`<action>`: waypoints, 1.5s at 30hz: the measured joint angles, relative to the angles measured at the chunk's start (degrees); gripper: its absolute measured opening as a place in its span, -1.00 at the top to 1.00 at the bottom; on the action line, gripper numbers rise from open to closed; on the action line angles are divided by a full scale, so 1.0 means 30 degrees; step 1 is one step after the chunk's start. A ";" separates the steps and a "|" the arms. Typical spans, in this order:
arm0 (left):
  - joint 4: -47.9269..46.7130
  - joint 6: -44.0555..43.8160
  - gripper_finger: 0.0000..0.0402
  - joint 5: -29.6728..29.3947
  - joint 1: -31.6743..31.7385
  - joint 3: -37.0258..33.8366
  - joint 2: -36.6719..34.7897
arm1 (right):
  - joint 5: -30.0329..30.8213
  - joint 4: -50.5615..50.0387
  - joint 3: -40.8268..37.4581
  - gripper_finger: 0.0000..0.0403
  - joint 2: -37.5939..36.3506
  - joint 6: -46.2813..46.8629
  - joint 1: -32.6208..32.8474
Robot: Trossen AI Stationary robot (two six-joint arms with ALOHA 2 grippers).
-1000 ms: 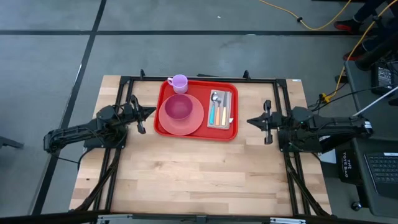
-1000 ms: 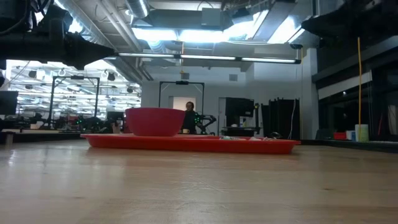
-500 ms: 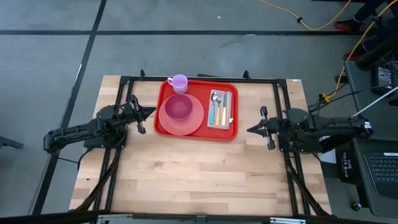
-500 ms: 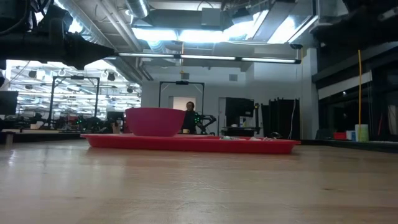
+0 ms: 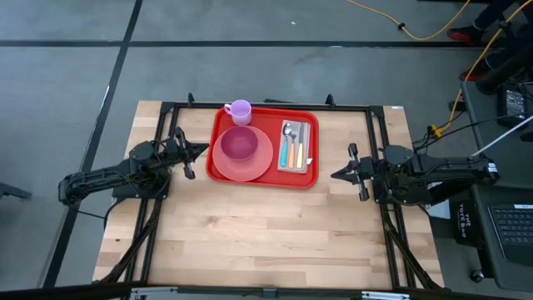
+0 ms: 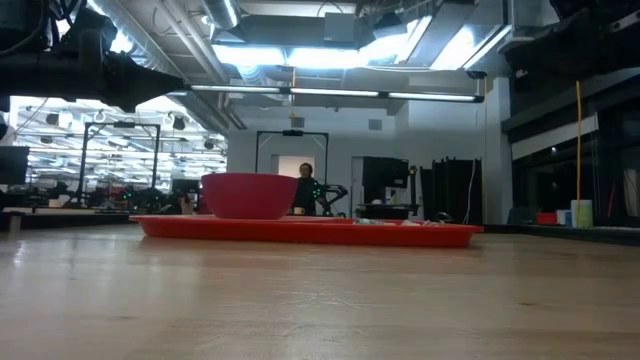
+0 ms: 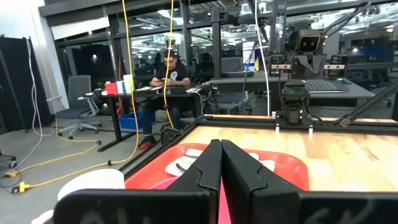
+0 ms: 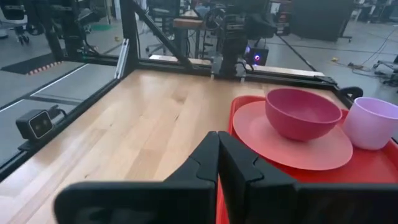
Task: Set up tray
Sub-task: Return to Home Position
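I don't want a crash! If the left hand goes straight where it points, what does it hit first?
Likely nothing on the red tray: the left hand points about level and hangs high enough to pass over it all.

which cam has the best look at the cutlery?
High view: all the cutlery lies unobstructed on the napkin in the tray. Low view shows only edge-on slivers; left wrist's own fingers cover most of it; right wrist misses it.
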 joint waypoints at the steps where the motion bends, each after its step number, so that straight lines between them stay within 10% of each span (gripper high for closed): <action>1: 0.0000 0.0006 0.98 0.0000 0.0000 0.0000 0.0000 | 0.0000 -0.0001 0.0000 0.95 0.0000 0.0008 0.0000; 15: -0.0004 0.0015 0.98 0.0007 0.0000 0.0000 0.0000 | -0.5485 1.0518 -0.4864 0.94 0.0007 0.1171 0.0039; 31: -0.0058 0.0015 0.98 0.0015 0.0000 0.0000 0.0007 | -0.4724 0.2955 -0.5027 0.94 -0.6838 0.1968 0.1651; 45: -0.0029 0.0008 0.98 0.0007 0.0000 0.0000 0.0007 | -0.4816 0.2363 -0.5027 0.94 -0.6739 0.2910 0.2288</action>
